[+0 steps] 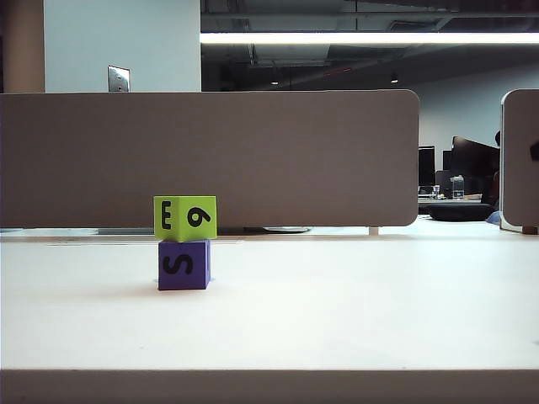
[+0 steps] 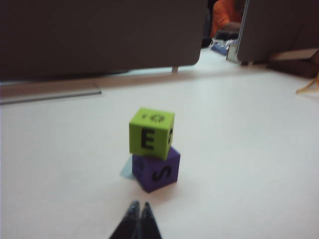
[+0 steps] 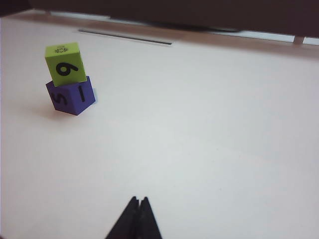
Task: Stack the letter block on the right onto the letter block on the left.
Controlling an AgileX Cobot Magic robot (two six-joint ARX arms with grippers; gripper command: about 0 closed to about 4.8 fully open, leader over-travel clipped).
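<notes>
On the open white desk (image 1: 337,311) in front of the grey partition (image 1: 210,156), left of centre in the exterior view, a green block (image 1: 185,218) sits on top of a purple block (image 1: 184,264), the two touching and forming an upright stack of two. From the exterior camera the green block shows a black "E" and a "9" or "6" on its two visible faces, and the purple block shows an "S". Only a small dark tip of an arm appears at the right edge of that view.

Seen from the left wrist camera, the left gripper (image 2: 139,205) is well short of the stack, its dark fingers (image 2: 132,211) pressed together into a single point with nothing between them. The green block (image 2: 151,133) is turned slightly relative to the purple block (image 2: 156,170) beneath it, overhanging one edge a little.

Seen from the right wrist camera, the right gripper (image 3: 138,200) is well away from the stack, its fingers (image 3: 130,206) likewise closed tight on nothing. There the green block (image 3: 65,63) displays its numeral and the purple block (image 3: 72,97) shows an "S" and a straight bar-like mark on the neighbouring face. A thin dark strip (image 3: 124,37) lies on the desk near the partition.
</notes>
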